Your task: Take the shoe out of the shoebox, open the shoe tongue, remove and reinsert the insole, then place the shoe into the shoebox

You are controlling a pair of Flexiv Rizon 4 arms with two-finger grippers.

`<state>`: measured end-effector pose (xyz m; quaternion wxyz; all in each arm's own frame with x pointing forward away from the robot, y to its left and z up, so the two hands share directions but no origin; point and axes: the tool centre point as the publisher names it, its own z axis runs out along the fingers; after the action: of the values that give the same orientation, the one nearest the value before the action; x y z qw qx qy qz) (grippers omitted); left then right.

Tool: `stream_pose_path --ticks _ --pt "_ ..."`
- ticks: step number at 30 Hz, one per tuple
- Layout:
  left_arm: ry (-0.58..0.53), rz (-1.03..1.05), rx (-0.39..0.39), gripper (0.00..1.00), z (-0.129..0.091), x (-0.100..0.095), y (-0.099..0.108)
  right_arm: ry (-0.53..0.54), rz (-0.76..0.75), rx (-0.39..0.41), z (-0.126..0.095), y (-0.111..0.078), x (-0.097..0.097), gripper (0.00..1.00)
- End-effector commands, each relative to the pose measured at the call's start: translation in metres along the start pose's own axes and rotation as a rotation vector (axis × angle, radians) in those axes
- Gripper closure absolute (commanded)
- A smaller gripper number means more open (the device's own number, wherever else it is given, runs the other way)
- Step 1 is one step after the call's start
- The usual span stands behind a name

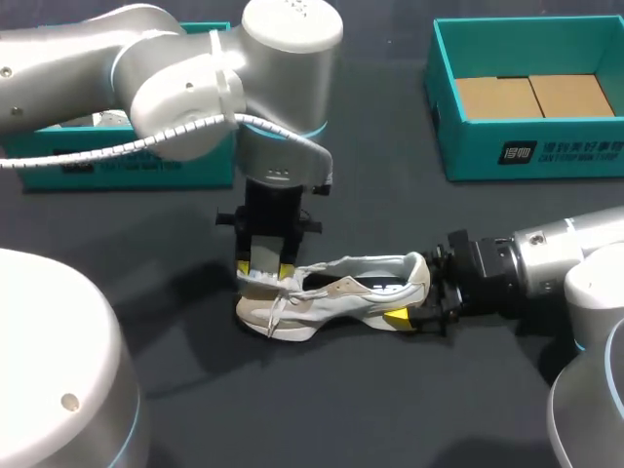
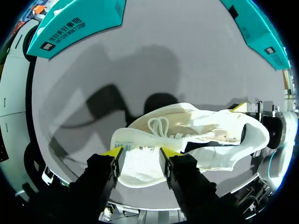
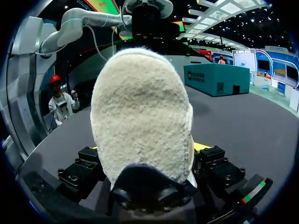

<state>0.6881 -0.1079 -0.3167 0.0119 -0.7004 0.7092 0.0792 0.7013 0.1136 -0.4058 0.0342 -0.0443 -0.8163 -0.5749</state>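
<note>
Head view: left end effector (image 1: pixel 265 270) and right end effector (image 1: pixel 419 292) clamp the shoe (image 1: pixel 336 297).

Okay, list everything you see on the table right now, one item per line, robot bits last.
shoe: one, cream, lying mid-table
shoeboxes: two, teal, far left and far right
cardboard sheets: two, brown, inside the right box
table: one, dark grey
left fingers: two, yellow-tipped, clamped on the shoe's tongue
right fingers: two, yellow-tipped, clamped on the shoe's heel
</note>
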Motion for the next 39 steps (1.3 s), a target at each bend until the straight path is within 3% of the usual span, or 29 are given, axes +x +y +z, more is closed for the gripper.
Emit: stream_pose_path --ticks 1,12,17,21,23,24,25,27,39 --pt "0.095 0.056 0.142 0.51 -0.036 -0.013 0.01 0.0 0.001 0.004 0.002 -0.001 0.0 1.0" --pt "0.283 0.392 0.335 0.36 -0.089 0.024 0.003 0.0 0.001 0.004 0.002 -0.001 0.0 1.0" --pt "0.402 0.642 0.355 0.46 -0.104 0.042 0.003 0.0 0.001 0.004 0.002 -0.001 0.0 1.0" --pt "0.509 0.905 0.35 0.47 -0.111 0.055 0.003 0.0 0.001 0.004 0.002 -0.001 0.0 1.0" --pt "0.561 1.029 0.334 0.63 -0.115 0.061 0.002 0.0 0.001 0.004 0.002 -0.001 0.0 1.0" --pt "0.58 1.114 0.325 0.77 -0.116 0.064 0.002 0.0 0.001 0.004 0.002 -0.001 0.0 1.0" --pt "0.585 1.225 0.314 1.0 -0.117 0.068 0.002 0.0 0.001 0.004 0.002 -0.001 0.0 1.0" --pt "0.58 1.362 0.285 1.0 -0.116 0.077 0.0 0.0 0.001 0.004 0.002 -0.001 0.0 1.0" --pt "0.553 1.308 0.271 1.0 -0.116 0.082 -0.003 0.0 0.001 0.004 0.002 -0.001 0.0 1.0"
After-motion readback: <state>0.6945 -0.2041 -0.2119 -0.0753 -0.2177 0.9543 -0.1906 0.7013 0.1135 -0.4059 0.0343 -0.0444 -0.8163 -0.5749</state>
